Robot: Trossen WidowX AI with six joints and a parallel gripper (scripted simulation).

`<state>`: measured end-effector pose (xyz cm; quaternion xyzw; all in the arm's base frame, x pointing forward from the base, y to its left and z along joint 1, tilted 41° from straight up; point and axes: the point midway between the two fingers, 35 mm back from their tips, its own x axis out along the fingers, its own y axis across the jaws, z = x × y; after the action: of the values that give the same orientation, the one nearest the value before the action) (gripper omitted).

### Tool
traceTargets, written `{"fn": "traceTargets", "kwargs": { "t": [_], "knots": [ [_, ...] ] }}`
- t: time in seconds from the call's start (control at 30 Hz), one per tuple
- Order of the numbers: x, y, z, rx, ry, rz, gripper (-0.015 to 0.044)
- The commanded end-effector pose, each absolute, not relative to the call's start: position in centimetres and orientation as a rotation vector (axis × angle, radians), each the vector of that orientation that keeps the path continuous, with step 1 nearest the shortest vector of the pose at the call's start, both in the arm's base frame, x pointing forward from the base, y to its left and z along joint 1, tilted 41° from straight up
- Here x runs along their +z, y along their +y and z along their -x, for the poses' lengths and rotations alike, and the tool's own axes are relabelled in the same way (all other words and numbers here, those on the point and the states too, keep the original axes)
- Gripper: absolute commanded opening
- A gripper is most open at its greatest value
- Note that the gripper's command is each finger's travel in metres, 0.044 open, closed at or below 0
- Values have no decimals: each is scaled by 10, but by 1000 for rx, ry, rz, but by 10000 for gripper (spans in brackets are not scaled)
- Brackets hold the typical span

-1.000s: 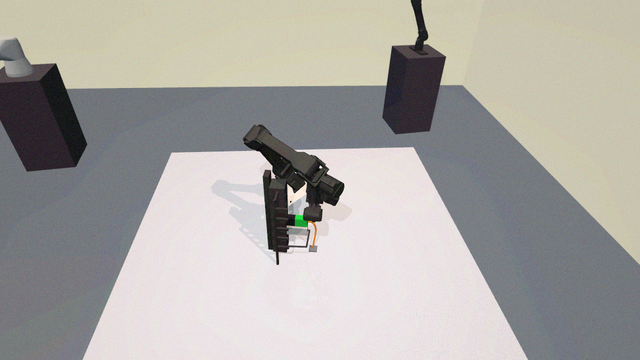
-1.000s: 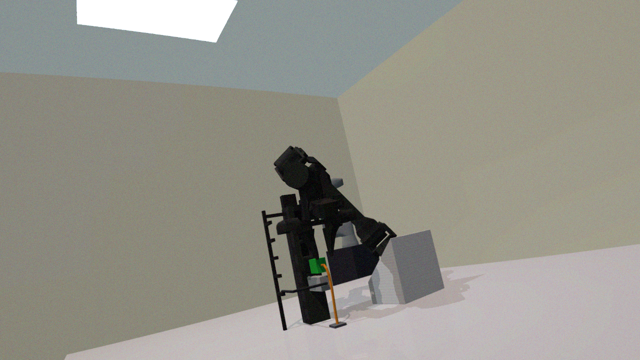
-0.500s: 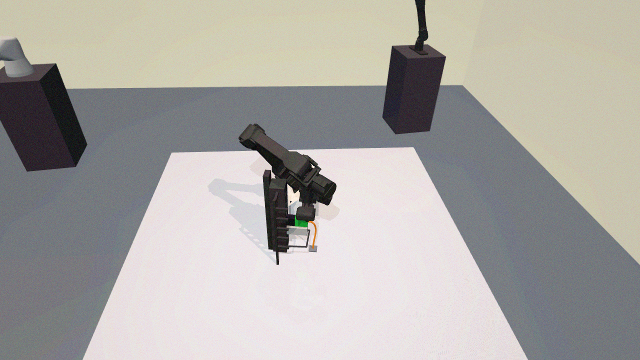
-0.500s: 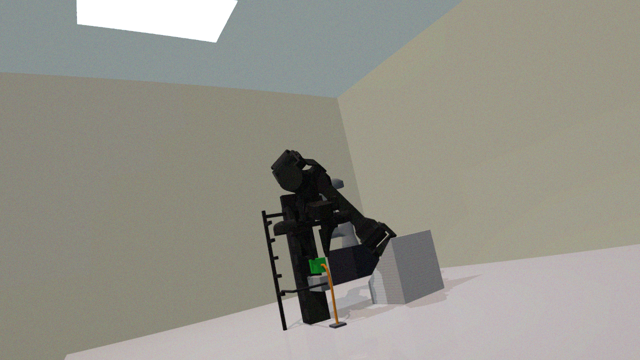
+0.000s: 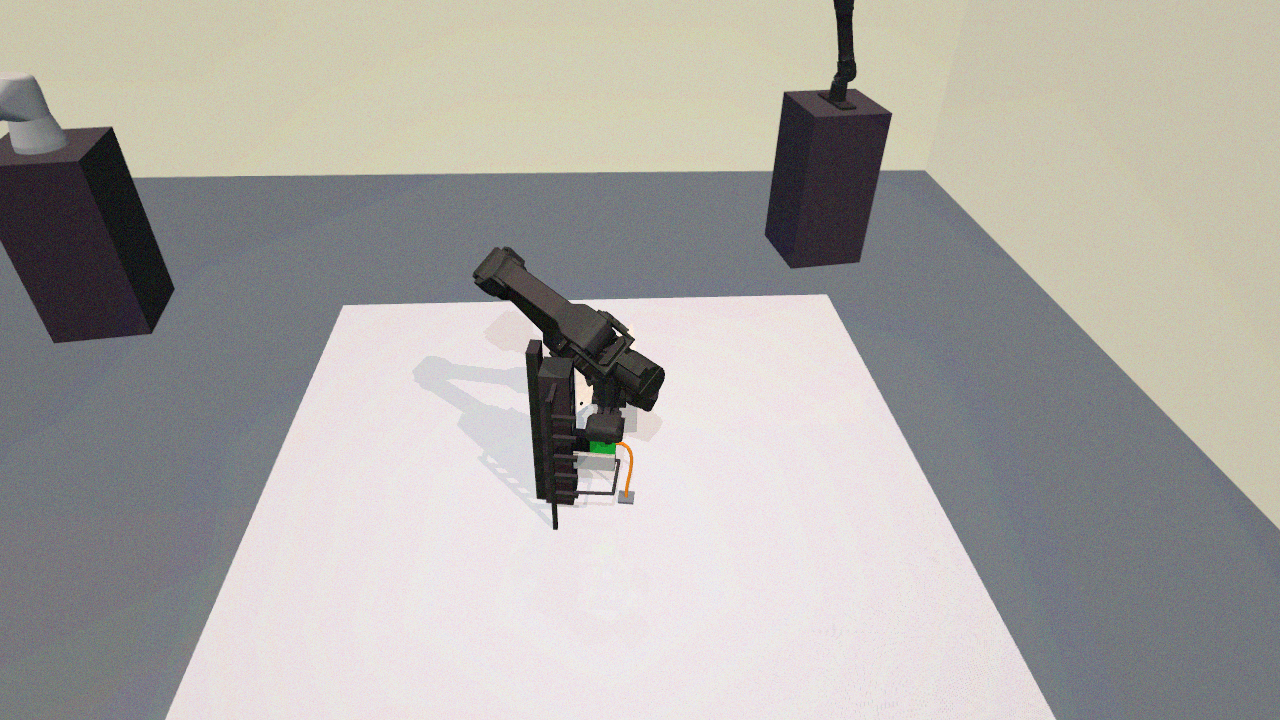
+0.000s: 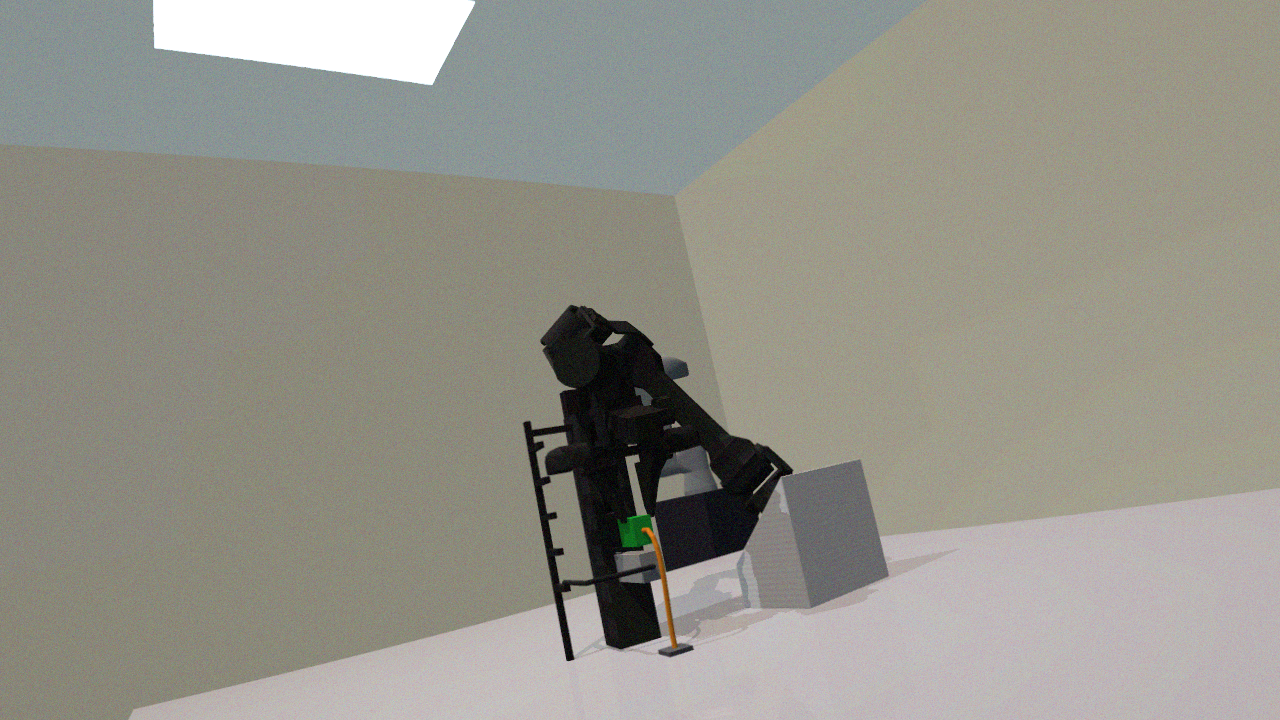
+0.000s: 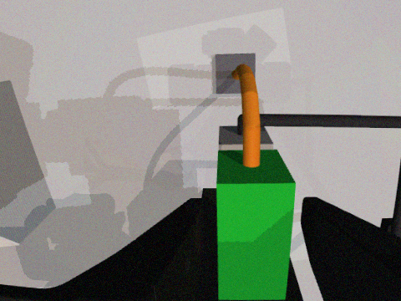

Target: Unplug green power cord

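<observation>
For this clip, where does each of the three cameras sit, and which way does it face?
Top: high above the white mat, looking down at the black power strip; the arm's upper links show.
Exterior: low near the mat, looking up at the strip, the whole arm and its base block.
Wrist: on the arm, looking past the open pincer, fingers either side of the green plug.
Shared: all show the plug and its orange cord.

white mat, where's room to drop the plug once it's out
Room lies on the white mat right of the orange cord and toward its near edge. It is crowded between the power strip, the green plug and the tool.
</observation>
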<state>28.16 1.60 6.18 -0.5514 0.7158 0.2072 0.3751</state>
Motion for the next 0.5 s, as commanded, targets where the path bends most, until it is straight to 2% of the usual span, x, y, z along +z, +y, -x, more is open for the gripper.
{"fn": "traceTargets", "kwargs": {
  "t": [0.0, 0.1, 0.23, 0.47],
  "knots": [
    [59, 12, -281, 529, 1828, 1416, 160],
    [57, 10, -281, 529, 1828, 1416, 160],
    [58, 13, -281, 530, 1833, 1410, 55],
    [58, 13, -281, 530, 1833, 1410, 8]
  ]
}}
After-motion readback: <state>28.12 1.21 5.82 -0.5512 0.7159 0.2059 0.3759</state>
